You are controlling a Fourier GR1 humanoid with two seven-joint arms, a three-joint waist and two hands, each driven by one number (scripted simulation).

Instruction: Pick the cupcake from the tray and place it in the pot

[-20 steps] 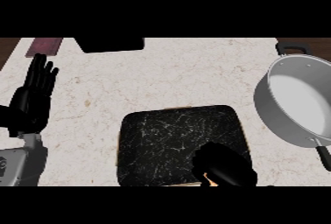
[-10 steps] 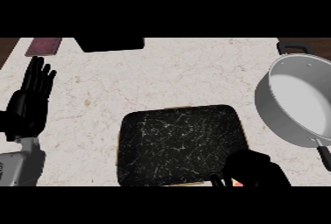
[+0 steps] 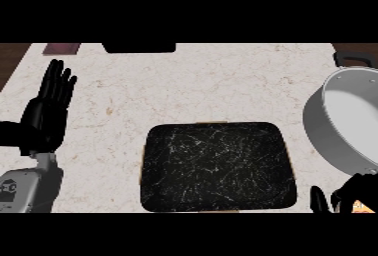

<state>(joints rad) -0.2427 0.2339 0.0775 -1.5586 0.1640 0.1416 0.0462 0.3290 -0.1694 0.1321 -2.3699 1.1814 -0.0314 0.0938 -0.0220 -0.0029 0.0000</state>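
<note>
The black tray (image 3: 218, 167) lies in the middle of the counter with nothing showing on it. My right hand (image 3: 354, 194) is at the bottom right, just past the tray's right corner and below the pot (image 3: 325, 132). Its fingers curl round a small orange-tan piece, the cupcake (image 3: 362, 207), which is mostly hidden. The grey pot stands at the right edge, with a pale inside that holds nothing. At the far left, my left hand (image 3: 46, 117) rests open with its fingers pointing up.
A black object (image 3: 139, 48) sits at the counter's back edge, with a small maroon item (image 3: 62, 48) to its left. The pot's dark handle (image 3: 354, 60) sticks out at the back right. The marble counter ends at the upper left corner.
My right hand has moved right, from over the tray's lower right part to beyond its corner, carrying the cupcake toward the pot. The left hand has barely shifted.
</note>
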